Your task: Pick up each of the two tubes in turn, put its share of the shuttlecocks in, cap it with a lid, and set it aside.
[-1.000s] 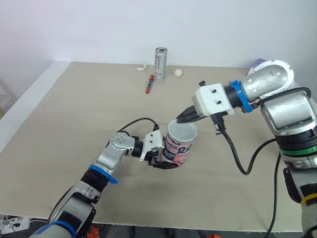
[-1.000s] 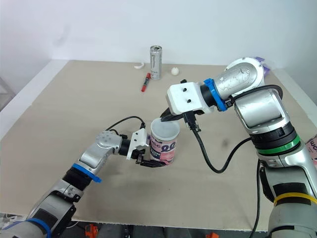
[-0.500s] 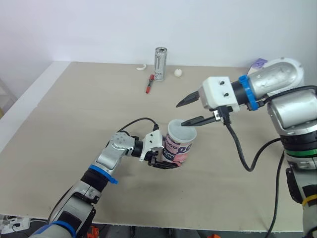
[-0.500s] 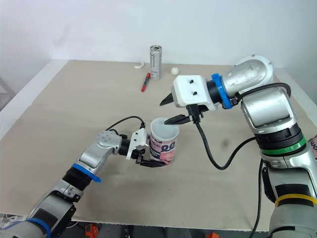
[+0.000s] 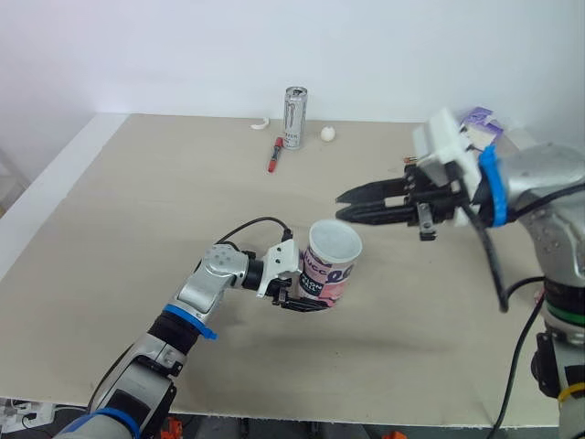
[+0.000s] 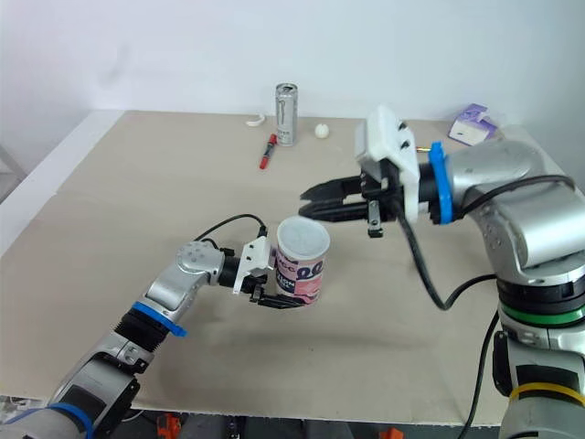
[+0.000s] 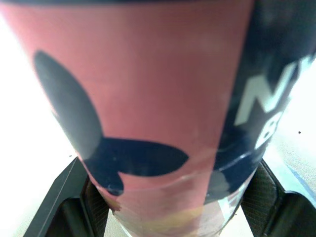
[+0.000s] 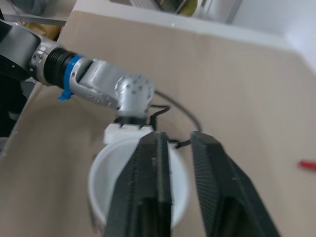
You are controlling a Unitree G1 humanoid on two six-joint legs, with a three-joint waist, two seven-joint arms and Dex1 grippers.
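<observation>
A pink and dark blue tube point(image 5: 324, 274) stands upright just above the table, and my left gripper point(image 5: 294, 288) is shut around its lower part. A white lid point(image 5: 335, 241) lies on the tube's top. In the left wrist view the tube point(image 7: 148, 113) sits between the two finger pads. My right gripper point(image 5: 340, 205) hovers above the tube's top and a little to the right of it. Its fingers are a narrow gap apart and hold nothing. From the right wrist view, the lid point(image 8: 106, 182) lies below my right gripper point(image 8: 177, 138).
At the back of the table stand a silver can point(image 5: 295, 117), a red pen point(image 5: 275, 154), a small white ball point(image 5: 329, 133) and a white curved piece point(image 5: 261, 125). A purple box point(image 5: 478, 119) is at the far right. The table's left edge point(image 5: 55, 178) runs diagonally.
My right gripper left the tube's rim, opened wide, then drew back to the right and narrowed its fingers. The white lid stayed on the tube. The left arm held still.
</observation>
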